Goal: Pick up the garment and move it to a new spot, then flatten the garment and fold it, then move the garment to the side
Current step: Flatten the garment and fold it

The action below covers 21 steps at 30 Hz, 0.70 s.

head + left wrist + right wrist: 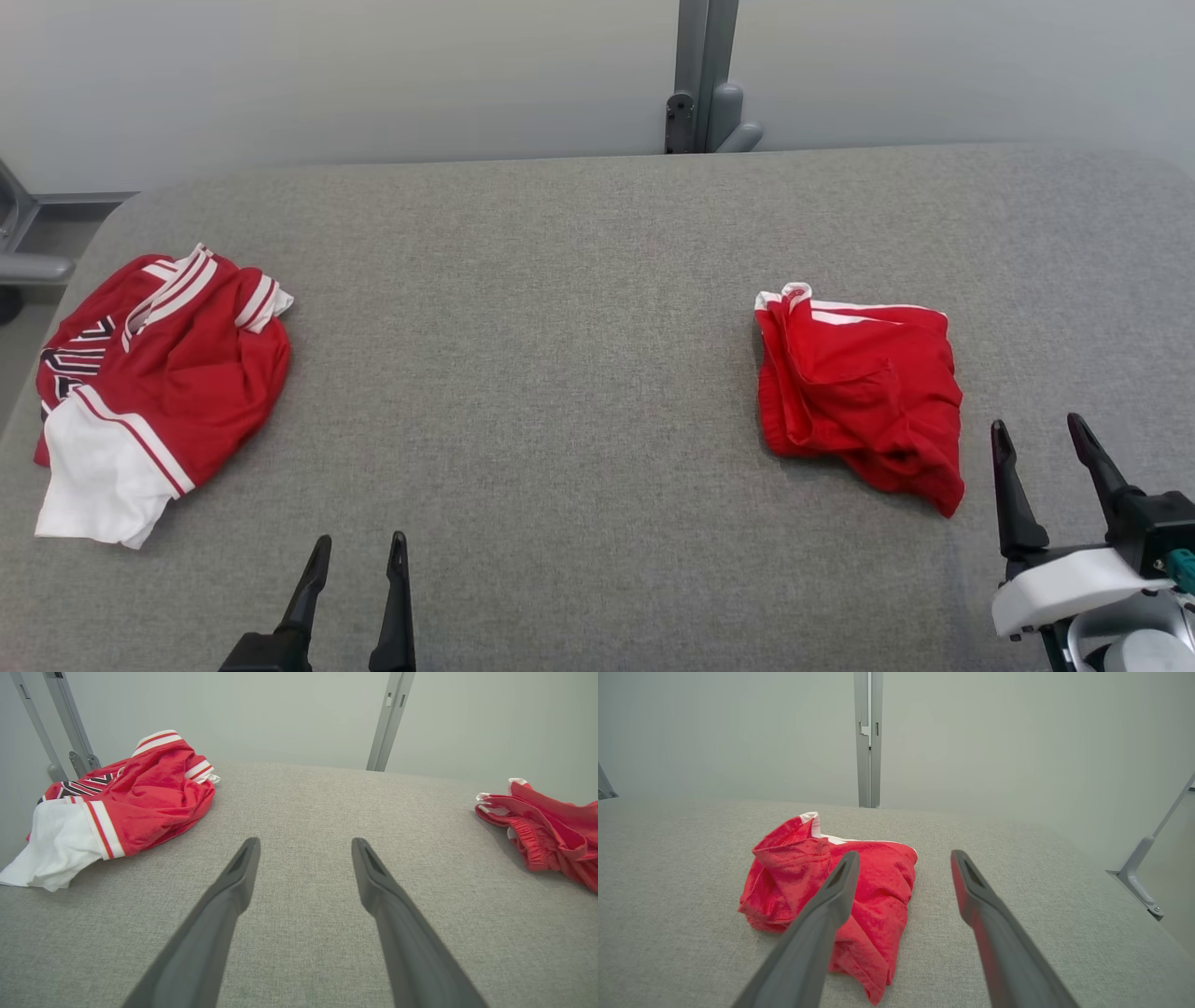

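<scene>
While the red shorts (859, 392) are lying in a crumpled heap on the right half of the grey surface (560, 280), their near corner is tapering toward the right hand (1037, 422). That hand is hovering just beside the corner, a little nearer the robot, and is not touching the cloth. The heap's long axis is running roughly from far to near, leaning to the robot's right as it comes close. The white-trimmed edge is sitting at the far end, and what looks like the gathered waistband is facing the robot's left, toward the middle of the surface.

In the right wrist view the shorts are lying ahead and left of the fingers' line, so a reach is probably calling for a swing leftward and forward before closing. The right hand's fingers are standing spread wide, grasping nothing. The left hand (362, 538) is likewise spread and empty, hanging near the front edge, well apart from the shorts.

A red and white jersey (177, 373) is lying bunched at the far left, closer to the left hand. The right arm is looking best placed for the shorts, though which garment the task means I cannot tell for sure.
</scene>
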### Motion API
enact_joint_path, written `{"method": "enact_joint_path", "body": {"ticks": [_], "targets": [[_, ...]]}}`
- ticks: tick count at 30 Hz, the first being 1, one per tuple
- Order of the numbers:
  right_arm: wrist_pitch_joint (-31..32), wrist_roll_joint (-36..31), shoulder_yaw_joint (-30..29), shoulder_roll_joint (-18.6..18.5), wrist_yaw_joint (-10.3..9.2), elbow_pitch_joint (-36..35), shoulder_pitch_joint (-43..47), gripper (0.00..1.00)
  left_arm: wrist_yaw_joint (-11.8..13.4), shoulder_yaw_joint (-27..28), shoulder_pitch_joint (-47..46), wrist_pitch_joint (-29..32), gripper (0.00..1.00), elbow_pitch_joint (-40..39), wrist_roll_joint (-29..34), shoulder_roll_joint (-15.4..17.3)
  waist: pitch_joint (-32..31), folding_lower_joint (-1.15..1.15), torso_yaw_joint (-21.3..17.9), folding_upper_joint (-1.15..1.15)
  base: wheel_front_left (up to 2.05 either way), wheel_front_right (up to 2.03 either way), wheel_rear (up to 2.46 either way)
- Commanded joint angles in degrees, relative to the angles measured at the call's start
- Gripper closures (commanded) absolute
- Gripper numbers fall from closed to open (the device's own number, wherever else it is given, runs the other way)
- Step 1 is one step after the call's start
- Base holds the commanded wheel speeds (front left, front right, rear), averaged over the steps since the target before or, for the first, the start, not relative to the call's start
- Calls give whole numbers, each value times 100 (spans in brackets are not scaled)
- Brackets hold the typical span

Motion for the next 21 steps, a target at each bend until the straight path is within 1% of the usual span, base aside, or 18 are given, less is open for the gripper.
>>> {"method": "enact_joint_path", "body": {"ticks": [1,2,3,6,10,11,15,19,21], "targets": [[-26,31,25,-4,-9,-60,-135,9,30,26,83,-17,0,-30,-59,-2,-3,0,10,52,0,0,0],[-26,52,33,-18,-9,-65,-186,52,38,35,87,-17,0,-39,-63,-2,12,0,1,52,0,0,0],[-26,90,41,-38,-9,-51,-260,100,38,36,83,-17,0,-47,-65,-2,39,0,-6,52,0,0,0],[-25,131,36,-145,-9,111,-538,100,23,-2,-30,-17,0,-70,-71,-2,171,0,3,52,0,0,0],[-24,111,23,-257,-9,578,-1049,100,-1,-69,-186,-17,0,-80,-64,-1,421,0,46,52,0,0,0],[-24,111,23,-257,-9,578,-1049,100,-1,-69,-186,-17,0,-80,-64,-1,421,0,46,52,0,0,0],[-21,-23,64,-255,-9,1304,-1591,100,-36,-88,-293,-17,0,-48,0,0,679,0,112,52,0,0,0],[-21,-141,312,-227,-9,2101,-2019,100,-58,-90,-408,-17,0,-12,45,-1,853,0,239,52,0,0,0],[-22,-156,455,-200,-9,2389,-2172,100,-47,-101,-456,-17,0,6,39,0,892,0,317,52,0,0,0]]}}
